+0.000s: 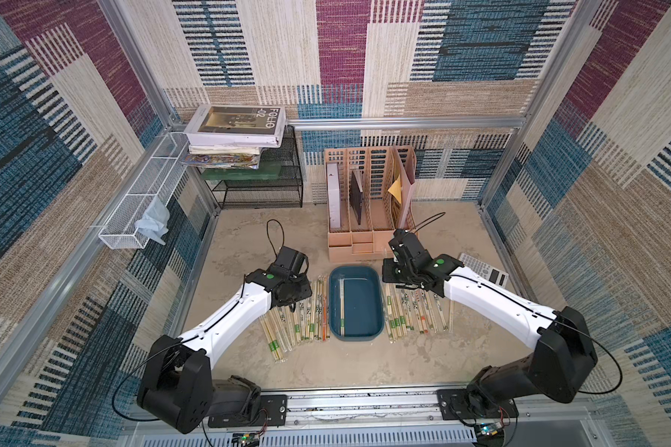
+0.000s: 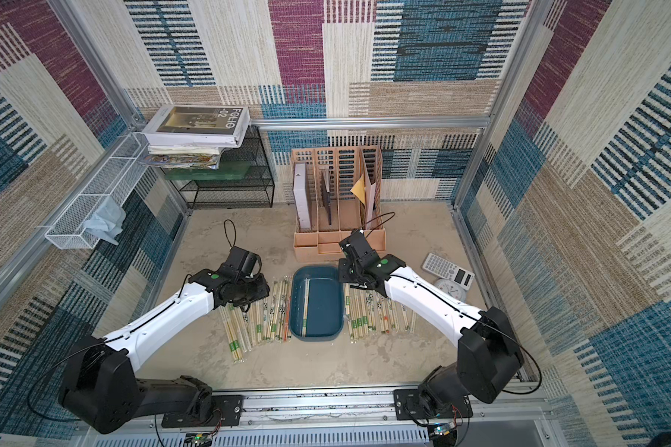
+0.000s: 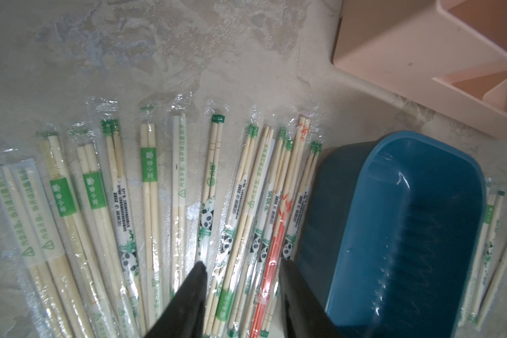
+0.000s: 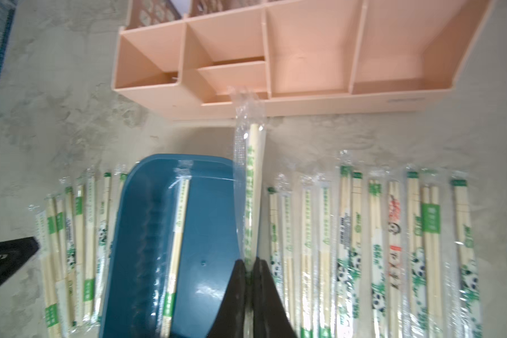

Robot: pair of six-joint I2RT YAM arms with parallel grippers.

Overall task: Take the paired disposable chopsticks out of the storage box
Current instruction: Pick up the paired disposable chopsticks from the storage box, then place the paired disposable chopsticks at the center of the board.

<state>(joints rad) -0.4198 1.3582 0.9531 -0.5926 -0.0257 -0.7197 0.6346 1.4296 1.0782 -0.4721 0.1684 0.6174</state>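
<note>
Hovering over the desk (image 1: 326,371) just right of the teal storage box (image 1: 363,309), above the right-hand row of wrapped chopsticks (image 1: 415,313): calling for lowering gently and keeping the held chopstick pair (image 4: 253,175) parallel to its neighbours. Clamping the right claw (image 4: 250,263) on its wrapper; holding the left claw (image 3: 241,263) apart over the left-hand row (image 3: 147,190); leaving one last pair (image 4: 178,228) lying inside the box. Struggling to find the held pair in both top views, hiding under the wrist.

right of centre in a top view, the right arm (image 2: 423,305) partly covers a white clock (image 2: 450,288). print on the chopsticks (image 2: 369,317) is too small to read there. both wrist views cut the blue box (image 3: 392,234) off at an edge.
</note>
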